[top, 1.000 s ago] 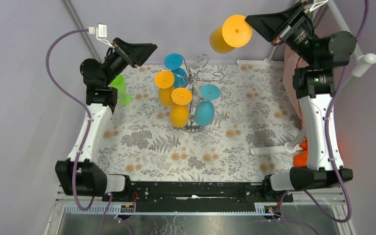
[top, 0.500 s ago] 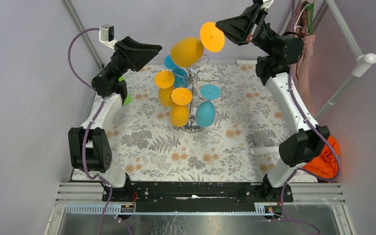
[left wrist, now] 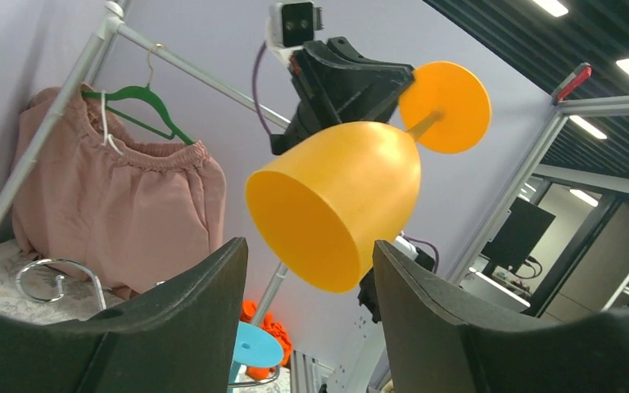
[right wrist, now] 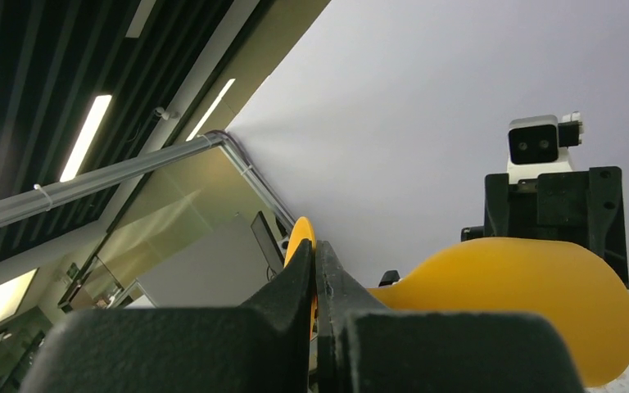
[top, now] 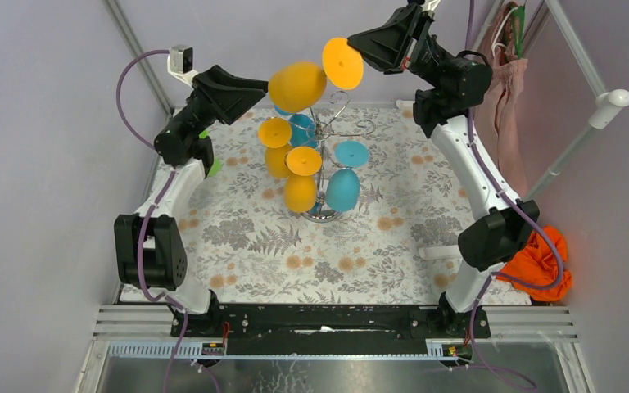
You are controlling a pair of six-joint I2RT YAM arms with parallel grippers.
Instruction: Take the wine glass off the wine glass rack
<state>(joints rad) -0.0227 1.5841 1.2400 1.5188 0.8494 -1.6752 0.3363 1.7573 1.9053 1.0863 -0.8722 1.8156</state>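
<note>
My right gripper (top: 359, 49) is shut on the round foot (top: 342, 63) of an orange wine glass (top: 297, 86) and holds it on its side, high above the wine glass rack (top: 340, 124). The right wrist view shows my jaws (right wrist: 315, 250) pinching the foot's edge (right wrist: 301, 237), with the bowl (right wrist: 524, 295) to the right. My left gripper (top: 258, 86) is open, its tips just short of the bowl's mouth. In the left wrist view the glass (left wrist: 344, 205) hangs above my spread fingers (left wrist: 188, 327). Several orange and blue glasses hang on the rack.
The rack's shiny base (top: 321, 215) stands mid-table on a floral cloth. A green glass (top: 210, 166) sits behind the left arm. Pink clothes (top: 508, 90) hang at the far right, an orange cloth (top: 540, 266) lies at the right edge, and a white pipe (top: 450, 250) lies beside it.
My right arm has swung left, carrying the orange glass a little further over the rack. My left arm has turned its open gripper toward the bowl.
</note>
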